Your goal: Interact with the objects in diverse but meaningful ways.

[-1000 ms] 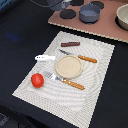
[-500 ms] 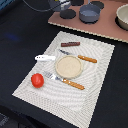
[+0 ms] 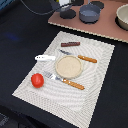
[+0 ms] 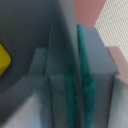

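1. A striped placemat [image 3: 95, 95] lies on the dark table [image 3: 20, 35].
2. On it: round plate [image 3: 68, 66], red tomato [image 3: 37, 80], white fish shape [image 3: 45, 58], brown sausage stick [image 3: 70, 44].
3. Grey two-handled pot [image 3: 90, 13] sits beyond.
4. The pincer [image 4: 75, 75] fills the blurred wrist view, fingers pressed together, beside something yellow [image 4: 4, 59].

This looks like a staged play-kitchen setup on a dark worktop [image 3: 20, 35], the sort arranged for robot trials and not a real home dining spot. A pale striped woven placemat [image 3: 95, 75] is laid like a table setting, with a round beige plate [image 3: 68, 66] flanked by an orange-handled toy knife [image 3: 80, 57] and an orange-handled toy fork [image 3: 65, 81], a red toy tomato [image 3: 37, 80], a white fish shape [image 3: 45, 58] and a brown sausage stick [image 3: 70, 44]. Behind it a reddish-brown board [image 3: 107, 27] carries a grey two-handled pot [image 3: 90, 12] and a pale bowl [image 3: 123, 16], while a black cable [image 3: 35, 10] trails across the worktop, which speaks of lab equipment.
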